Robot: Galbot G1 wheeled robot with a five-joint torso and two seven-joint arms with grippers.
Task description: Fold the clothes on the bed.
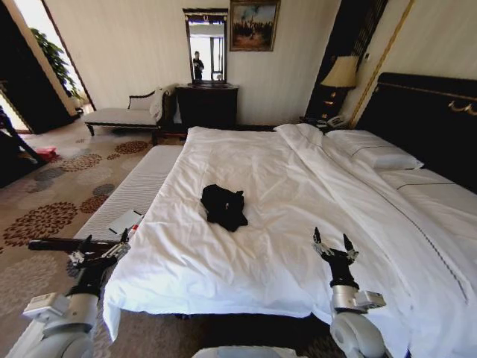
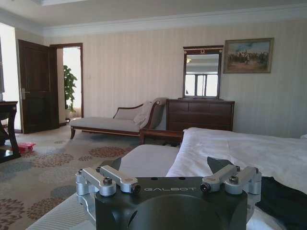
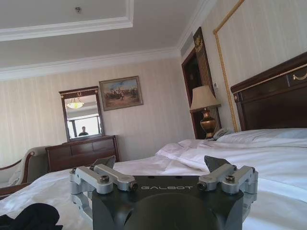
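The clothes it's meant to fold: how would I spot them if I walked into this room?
Find the big bed with the white duvet and tall dark headboard. About midway across it, nearer the foot than the pillows, lies the black T-shirt, bunched in a small heap ahead of the two claws. It is the one dark thing on all that white bedding.

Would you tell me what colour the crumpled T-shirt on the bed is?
Black; the T-shirt shows best in the head view, on the white duvet.
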